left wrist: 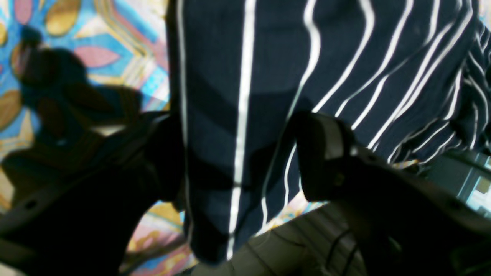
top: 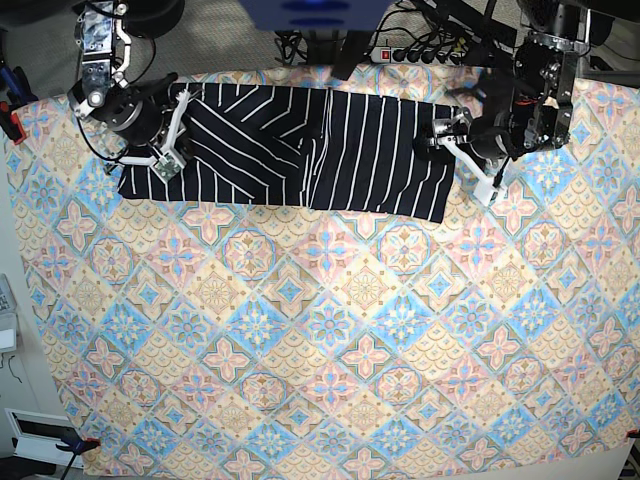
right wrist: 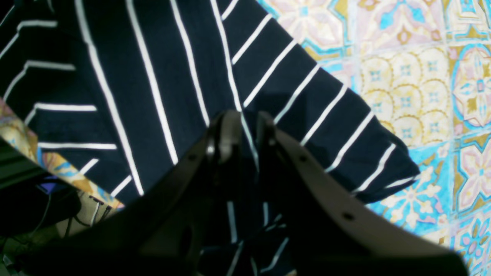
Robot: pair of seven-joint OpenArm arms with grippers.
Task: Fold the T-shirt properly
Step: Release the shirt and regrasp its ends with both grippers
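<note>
Although the T-shirt (top: 300, 150) is folded into a band, further folds remain; the right tool (right wrist: 245, 126) is pinched on its sleeve end, the left tool (left wrist: 238, 153) is partly open.

A: What sort of place is this?

B: A robot lab or test room. A bench (top: 320, 400) is covered by a pastel diamond-patterned tablecloth (top: 300, 330), held at the corners by clamps (top: 75, 445).

A: Anything else?

B: Two robot arms (top: 105, 70) stand at the far edge. Behind them, a power strip (top: 415, 50) and tangled cables (top: 300, 40) lie on grey carpet (top: 220, 35).
</note>
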